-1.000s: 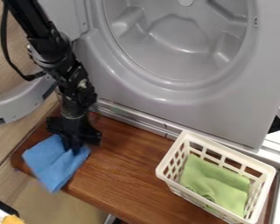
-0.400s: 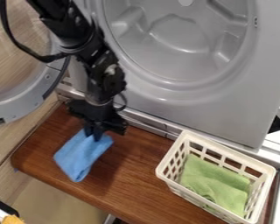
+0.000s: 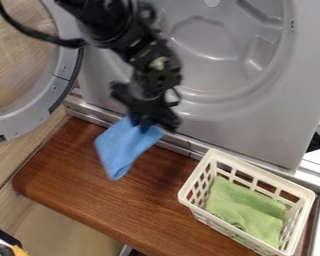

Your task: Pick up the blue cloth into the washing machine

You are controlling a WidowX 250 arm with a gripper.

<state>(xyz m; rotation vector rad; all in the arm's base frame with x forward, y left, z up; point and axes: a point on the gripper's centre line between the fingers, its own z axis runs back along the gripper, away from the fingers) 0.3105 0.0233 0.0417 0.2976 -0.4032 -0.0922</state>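
Observation:
The black gripper [image 3: 144, 124] is in front of the lower left rim of the washing machine [image 3: 223, 132], shut on the top edge of the blue cloth [image 3: 122, 147]. From the gripper the cloth hangs down over the back left part of the wooden board, its lower corner pointing toward the front. The machine's round opening [image 3: 213, 50] lies above and to the right of the gripper. The machine's door [image 3: 39, 117] stands open at the left.
A white plastic basket [image 3: 213, 216] holding a green cloth [image 3: 246, 207] stands on the right part of the wooden board [image 3: 142, 212]. A metal rail [image 3: 189, 145] runs between board and machine. A black, white and orange object [image 3: 6, 245] shows at the lower left corner.
The gripper has moved up and to the right, carrying the blue cloth from the board's left end toward the machine's front. Basket and green cloth have stayed put.

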